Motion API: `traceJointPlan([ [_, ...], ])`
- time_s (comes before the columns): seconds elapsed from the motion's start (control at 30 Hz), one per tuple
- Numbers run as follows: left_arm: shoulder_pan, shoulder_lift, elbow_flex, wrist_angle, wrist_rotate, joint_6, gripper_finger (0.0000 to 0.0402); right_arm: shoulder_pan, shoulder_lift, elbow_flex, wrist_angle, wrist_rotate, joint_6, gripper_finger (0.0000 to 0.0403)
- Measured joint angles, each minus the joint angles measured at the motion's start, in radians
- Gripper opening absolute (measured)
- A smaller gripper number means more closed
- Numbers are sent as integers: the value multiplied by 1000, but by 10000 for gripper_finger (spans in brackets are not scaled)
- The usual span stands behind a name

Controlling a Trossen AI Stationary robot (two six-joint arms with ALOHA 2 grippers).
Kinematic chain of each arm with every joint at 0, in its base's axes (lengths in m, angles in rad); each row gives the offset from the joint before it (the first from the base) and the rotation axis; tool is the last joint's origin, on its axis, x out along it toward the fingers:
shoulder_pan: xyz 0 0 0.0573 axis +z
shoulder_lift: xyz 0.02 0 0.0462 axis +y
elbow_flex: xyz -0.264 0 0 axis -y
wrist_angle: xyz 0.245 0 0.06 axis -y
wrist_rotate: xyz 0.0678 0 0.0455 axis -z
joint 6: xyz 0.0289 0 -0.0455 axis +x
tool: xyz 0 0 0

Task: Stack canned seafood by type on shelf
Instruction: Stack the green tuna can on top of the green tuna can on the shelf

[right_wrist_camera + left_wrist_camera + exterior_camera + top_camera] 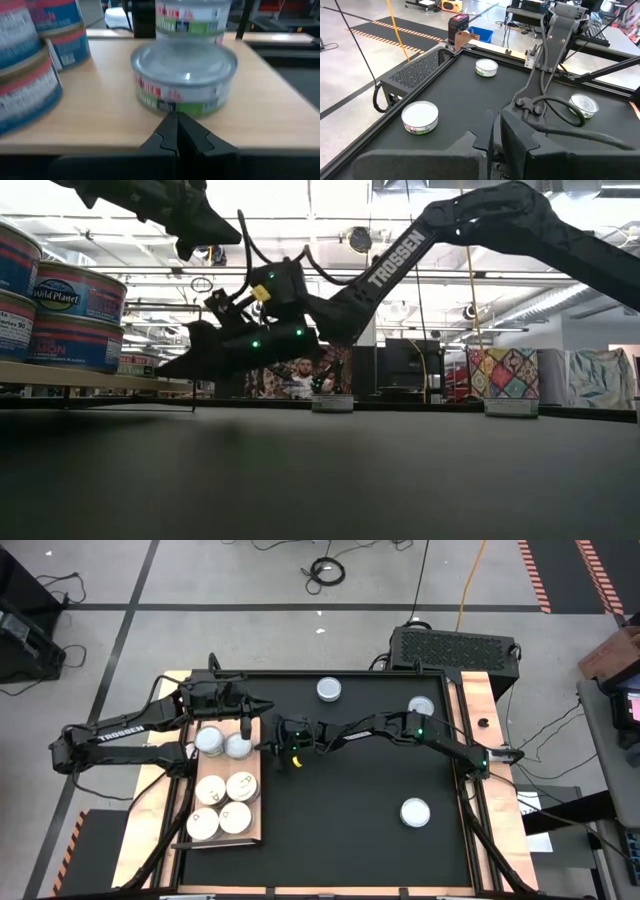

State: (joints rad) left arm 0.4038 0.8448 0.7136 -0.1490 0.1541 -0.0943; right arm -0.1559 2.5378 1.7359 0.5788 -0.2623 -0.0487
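The shelf point(258, 810) is a light wooden board at the mat's left. Cream-topped tins point(243, 786) stand on its near half and two silver-topped tins point(210, 740) on its far half. My right gripper point(176, 122) is shut, its tips at the silver-topped tin point(184, 80) nearest the shelf's right edge. That tin point(238, 746) stands flat on the board. My left gripper point(262, 705) hovers shut above the shelf's far right corner, touching nothing. Three loose tins point(329, 689) point(421, 706) point(415, 811) rest on the black mat. My right gripper meets the silver-topped tin low on its side wall point(172, 106), on the side facing the table's right. The shut fingertips point(170, 125) come nearly level from the right, over the shelf's edge. The tin stands upright on the shelf.
Taller stacks of blue-and-red labelled tins point(30, 75) stand on the shelf's near side, and another green-labelled tin point(192, 22) right behind the touched one. The black mat point(350, 800) spreads between the arms. A black box point(455, 645) sits beyond the far right corner.
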Motion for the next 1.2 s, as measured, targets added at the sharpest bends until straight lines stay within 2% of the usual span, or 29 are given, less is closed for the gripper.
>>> traceJointPlan([
  [0.3,0,-1,0,-66,0,4,35,-24,-38,-1,-132,-28,-12,0],
  [0.43,1,-1,0,-61,0,6,35,-35,-105,-7,-285,-31,-80,0],
  [0.57,2,-1,0,-43,-1,22,35,-52,-206,-12,-520,-27,-187,0],
  [0.63,3,0,0,-48,-2,16,35,-64,-260,-57,-590,-25,-228,0],
  [0.77,14,16,0,-52,-34,-28,35,-104,-407,-261,-599,59,-252,0],
  [0.9,47,58,8,-51,-39,-52,35,-160,-621,-565,-465,126,-199,0],
  [1.03,94,199,80,-57,32,-49,35,-180,-839,-880,-285,139,-84,0],
  [1.2,154,448,280,-95,56,-25,35,-168,-1070,-1157,-95,138,62,0],
])
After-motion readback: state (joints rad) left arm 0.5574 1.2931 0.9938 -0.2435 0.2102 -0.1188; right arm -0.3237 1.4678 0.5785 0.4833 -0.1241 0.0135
